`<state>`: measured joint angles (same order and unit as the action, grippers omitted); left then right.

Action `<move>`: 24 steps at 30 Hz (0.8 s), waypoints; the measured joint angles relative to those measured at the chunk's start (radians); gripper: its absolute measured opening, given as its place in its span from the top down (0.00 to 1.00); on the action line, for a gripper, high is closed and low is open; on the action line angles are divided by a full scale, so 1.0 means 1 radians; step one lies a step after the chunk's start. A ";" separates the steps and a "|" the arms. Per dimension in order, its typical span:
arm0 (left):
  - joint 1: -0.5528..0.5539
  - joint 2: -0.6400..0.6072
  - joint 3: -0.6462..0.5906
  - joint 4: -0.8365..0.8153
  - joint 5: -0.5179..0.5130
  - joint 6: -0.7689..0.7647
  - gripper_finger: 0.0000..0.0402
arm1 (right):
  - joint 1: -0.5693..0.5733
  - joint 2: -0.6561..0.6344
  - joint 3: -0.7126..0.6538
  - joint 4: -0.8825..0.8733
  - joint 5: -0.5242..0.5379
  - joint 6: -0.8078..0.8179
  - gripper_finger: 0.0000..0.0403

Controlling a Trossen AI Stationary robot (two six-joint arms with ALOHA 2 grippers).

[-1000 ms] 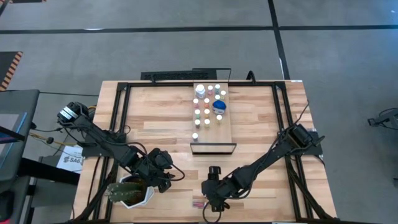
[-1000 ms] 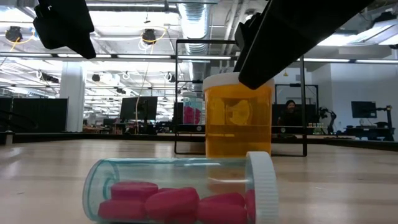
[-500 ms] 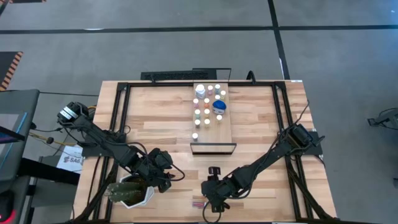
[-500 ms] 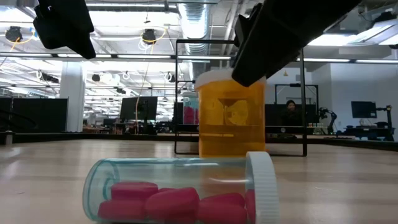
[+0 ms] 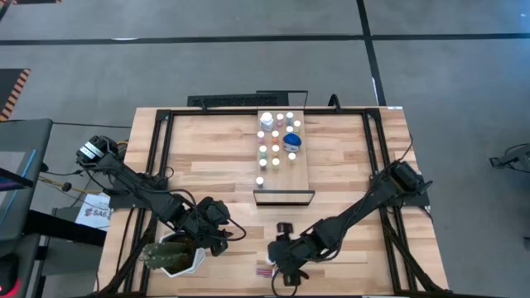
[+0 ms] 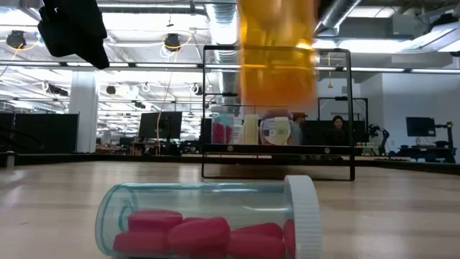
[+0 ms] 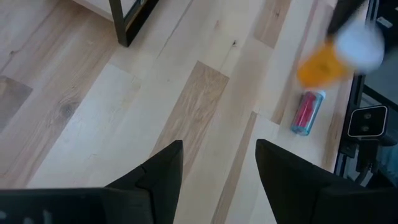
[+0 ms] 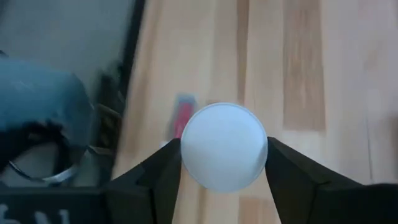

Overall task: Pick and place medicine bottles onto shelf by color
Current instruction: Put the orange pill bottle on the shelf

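My right gripper (image 5: 280, 258) hangs over the table's near middle, shut on an orange medicine bottle (image 6: 277, 50) with a white cap (image 8: 224, 146). A clear vial of pink pills (image 6: 208, 223) lies on its side on the table just below, also seen as the vial (image 7: 306, 112) in the left wrist view. The shelf (image 5: 283, 186) lies at the far middle and carries several small bottles (image 5: 276, 141) standing upright. My left gripper (image 7: 217, 149) is open over bare wood near the white plant pot (image 5: 174, 257). My right gripper pinches the orange bottle at its white-capped top, one finger on each side of the cap's rim (image 8: 186, 149). The fingers come slanting down from above. The bottle hangs roughly upright below them, its base (image 6: 277, 108) clear of the table.
A dark frame (image 6: 277, 108) stands at the shelf's near end, between the lifted bottle and the bottles on the shelf. The plant pot sits at the near left by my left arm. Bare wood lies between the two grippers.
My right gripper has gone up with the orange bottle. The bottle stood on the table a second ago, shifted a little sideways, and now hangs lifted clear. The pink-pill vial has stayed where it lay.
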<state>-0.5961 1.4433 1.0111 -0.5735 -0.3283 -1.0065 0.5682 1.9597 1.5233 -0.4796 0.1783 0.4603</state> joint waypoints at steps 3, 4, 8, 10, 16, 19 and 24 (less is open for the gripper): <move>0.000 0.000 0.000 -0.009 0.000 0.000 0.53 | -0.007 -0.049 0.034 -0.052 0.005 -0.012 0.46; 0.000 0.000 0.000 -0.013 0.000 0.000 0.53 | -0.010 -0.074 0.036 -0.065 0.011 -0.016 0.47; 0.000 0.000 0.000 -0.018 0.001 0.000 0.53 | -0.034 -0.190 0.040 -0.135 0.051 -0.020 0.48; 0.000 0.000 0.000 -0.013 0.002 0.001 0.53 | -0.048 -0.257 0.039 -0.190 0.091 -0.017 0.48; 0.000 0.000 0.000 -0.015 0.003 0.001 0.53 | -0.090 -0.442 0.041 -0.239 0.204 -0.021 0.46; 0.000 0.000 0.000 -0.016 0.003 0.001 0.53 | -0.119 -0.507 0.041 -0.341 0.273 -0.021 0.46; 0.000 0.000 0.000 -0.015 0.002 0.001 0.53 | -0.189 -0.529 0.040 -0.586 0.397 0.051 0.46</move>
<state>-0.5961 1.4437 1.0115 -0.5882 -0.3258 -1.0058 0.3789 1.4302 1.5633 -1.0657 0.5755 0.5118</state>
